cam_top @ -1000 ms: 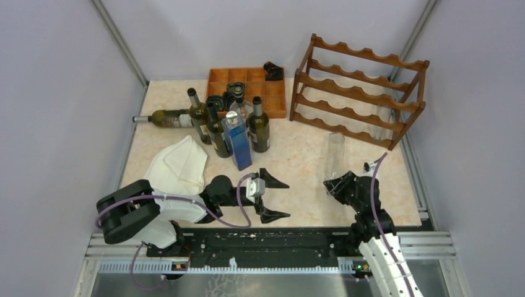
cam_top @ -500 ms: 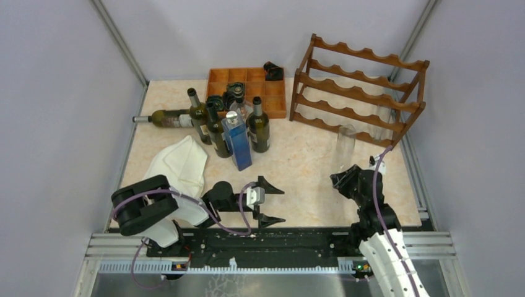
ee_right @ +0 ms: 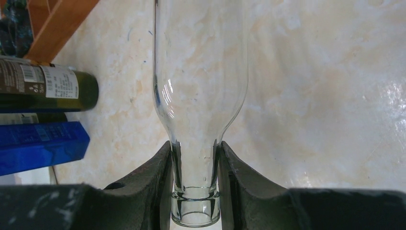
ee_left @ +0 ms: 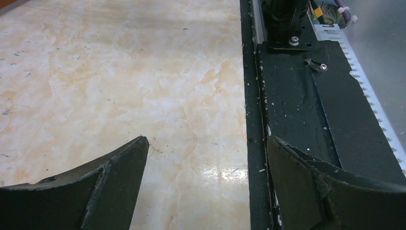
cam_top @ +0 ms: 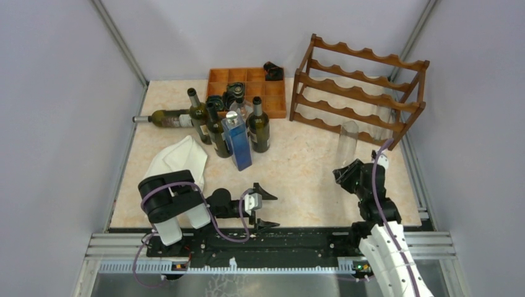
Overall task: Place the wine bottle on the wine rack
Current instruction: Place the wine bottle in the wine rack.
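Right wrist: right tool [ee_right: 195, 158] pinches the wine bottle [ee_right: 198, 81] at its neck.

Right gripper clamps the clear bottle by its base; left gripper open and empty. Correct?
No: the right gripper clamps the clear bottle by its neck, seen in the right wrist view. The left gripper is open and empty.

Tray [cam_top: 242, 72] left of wine rack [cam_top: 359, 93]

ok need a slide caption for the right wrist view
Right gripper shut on the neck of a clear glass bottle over the marble table, green bottle and blue container at left.
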`<state>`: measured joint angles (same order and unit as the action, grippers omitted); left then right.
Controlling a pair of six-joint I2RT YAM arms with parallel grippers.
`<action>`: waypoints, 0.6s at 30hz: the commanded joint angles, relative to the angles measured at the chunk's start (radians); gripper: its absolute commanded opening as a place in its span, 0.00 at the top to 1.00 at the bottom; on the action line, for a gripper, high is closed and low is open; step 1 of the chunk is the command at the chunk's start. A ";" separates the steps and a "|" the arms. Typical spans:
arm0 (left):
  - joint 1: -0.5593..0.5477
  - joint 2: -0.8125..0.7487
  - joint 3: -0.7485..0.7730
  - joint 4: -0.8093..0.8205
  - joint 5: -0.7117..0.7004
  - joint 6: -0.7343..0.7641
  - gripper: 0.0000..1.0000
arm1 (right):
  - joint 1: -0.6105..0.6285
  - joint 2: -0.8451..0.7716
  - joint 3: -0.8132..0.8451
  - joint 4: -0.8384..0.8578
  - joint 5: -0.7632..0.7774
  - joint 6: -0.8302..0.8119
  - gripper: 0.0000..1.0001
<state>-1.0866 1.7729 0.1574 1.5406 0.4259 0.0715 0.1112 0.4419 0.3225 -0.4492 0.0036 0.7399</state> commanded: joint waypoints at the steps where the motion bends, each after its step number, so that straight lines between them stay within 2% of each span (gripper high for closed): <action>1: -0.002 0.014 -0.005 0.251 0.006 -0.013 0.01 | -0.024 0.007 0.085 0.156 0.000 -0.043 1.00; 18: -0.002 0.037 0.010 0.251 0.019 -0.019 0.01 | -0.108 0.084 0.072 0.236 -0.117 -0.066 1.00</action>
<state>-1.0866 1.7962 0.1585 1.5421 0.4274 0.0639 0.0166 0.5194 0.3420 -0.3782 -0.0814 0.7052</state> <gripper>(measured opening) 0.987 0.321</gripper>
